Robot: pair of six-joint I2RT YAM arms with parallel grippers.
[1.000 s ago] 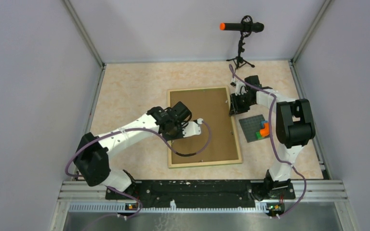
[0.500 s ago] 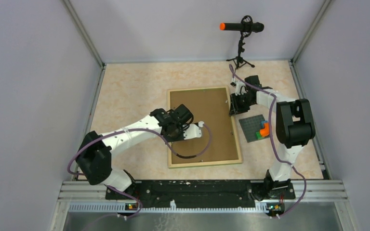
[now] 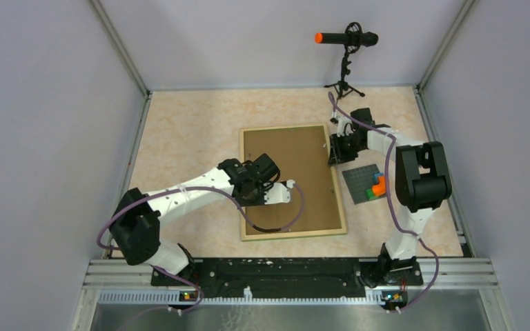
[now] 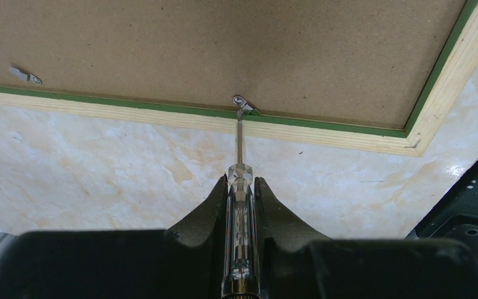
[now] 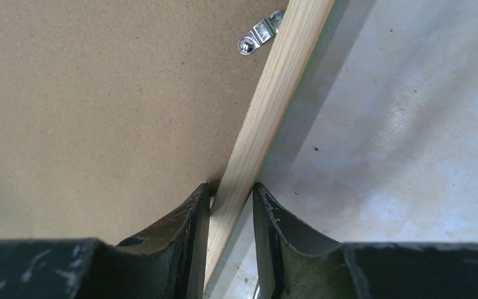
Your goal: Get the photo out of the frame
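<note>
Frame [image 3: 310,148] lies flat, back up: brown fibreboard panel, light wood edge, thin green strip between.

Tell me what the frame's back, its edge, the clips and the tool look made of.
Frame back: brown fibreboard, matt, finely speckled. Edge: pale bare wood with visible grain, seemingly unvarnished. Clip: shiny silvery metal, probably steel. Tool in the left fingers: clear plastic handle, it seems, with a thin bright metal shaft.

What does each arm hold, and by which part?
Left fingers: screwdriver, by its clear handle. Right fingers: frame, by its wooden edge.
</note>
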